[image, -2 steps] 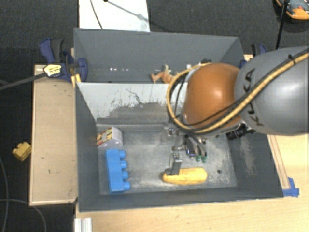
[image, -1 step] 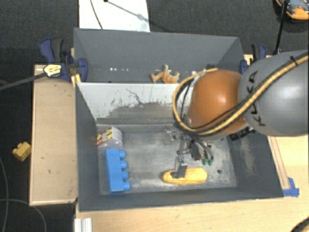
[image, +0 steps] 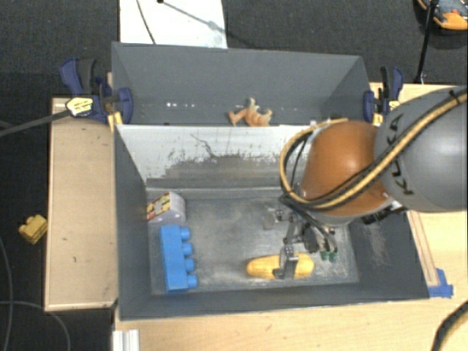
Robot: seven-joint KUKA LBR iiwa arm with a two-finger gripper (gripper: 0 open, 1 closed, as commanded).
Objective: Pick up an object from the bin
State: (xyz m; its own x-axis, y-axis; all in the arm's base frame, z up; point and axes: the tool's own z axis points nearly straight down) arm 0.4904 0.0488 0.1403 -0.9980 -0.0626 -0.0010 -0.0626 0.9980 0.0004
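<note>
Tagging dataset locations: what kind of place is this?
Probably a robotics lab grasping rig: a robot arm reaches into a grey metal bin of toys, e.g. a blue brick and a yellow banana-like thing.

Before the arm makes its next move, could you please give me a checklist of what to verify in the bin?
1. The tool stands over the yellow banana-shaped thing at the front middle of the bin: ok.
2. That yellow thing is free of neighbours: ok, nothing else touches it.
3. The blue brick lies at the front left, apart from the tool: ok.
4. The small white box behind the brick is apart from the tool: ok.
5. The yellow thing is lifted off the floor: cannot tell.
</note>
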